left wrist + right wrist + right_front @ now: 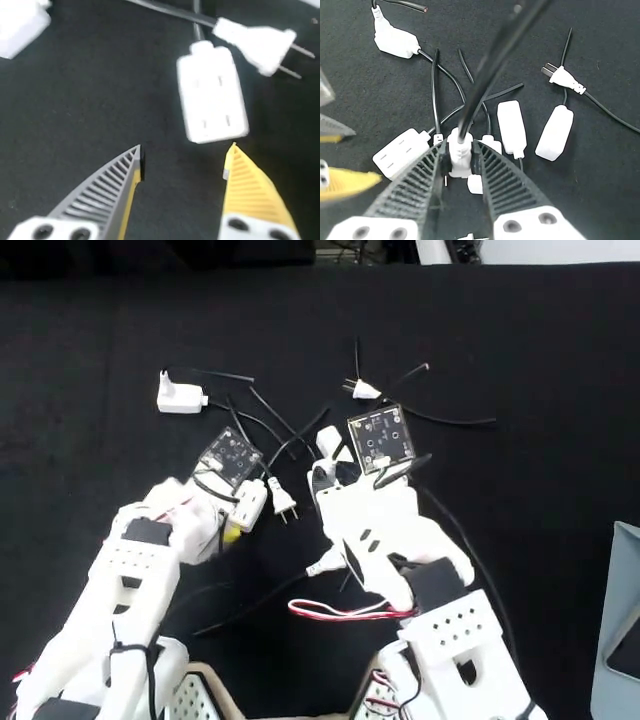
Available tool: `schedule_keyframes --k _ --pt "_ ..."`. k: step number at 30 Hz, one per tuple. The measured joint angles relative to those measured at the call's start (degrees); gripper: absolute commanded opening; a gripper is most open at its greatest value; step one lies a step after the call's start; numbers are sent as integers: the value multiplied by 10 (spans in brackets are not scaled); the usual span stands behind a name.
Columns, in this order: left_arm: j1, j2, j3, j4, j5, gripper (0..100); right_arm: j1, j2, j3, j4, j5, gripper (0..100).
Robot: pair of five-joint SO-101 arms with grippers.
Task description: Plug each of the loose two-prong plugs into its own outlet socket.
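Observation:
My left gripper [185, 148] stands open over the black cloth, its grey and yellow fingertips just short of a white outlet socket block [212, 100]. A loose white two-prong plug [257, 44] lies right beyond that block. In the high view the block [250, 502] and plug [283, 502] lie beside the left gripper [230, 528]. My right gripper [460, 146] is shut on a white plug [459, 159] whose black cable [495, 60] rises toward the camera. Two white socket blocks [511, 127] [555, 132] lie just past it. From above, the right gripper [325, 478] sits mid-table.
Two black square boards [230, 458] [380, 435] are mounted on my grippers, above the cloth and its tangled black cables. A white adapter [180, 396] rests at the far left and another loose plug [362, 390] at the back. A grey bin edge [620, 620] stands at the right.

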Motion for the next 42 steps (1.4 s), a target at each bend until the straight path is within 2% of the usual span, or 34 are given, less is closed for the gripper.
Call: schedule_keyframes --k 4,8,14,17,23,29,34,38,42 --pt "44 0 -24 55 45 266 0 0 1 0 0 12" --pt "76 0 -30 60 72 266 0 0 5 0 0 12" --pt "36 31 16 -80 74 267 0 0 5 0 0 12" --pt "2 54 14 -94 62 267 0 0 5 0 0 12" --pt "-56 56 -18 -54 44 267 0 0 5 0 0 12" --pt "-61 45 -47 9 44 267 0 0 5 0 0 12" --pt "-69 -40 -47 39 44 270 -18 0 5 0 0 12" --pt "-39 -114 -10 55 47 272 -24 0 5 0 0 12" --pt "-10 -123 37 1 62 272 -24 0 5 0 0 12"
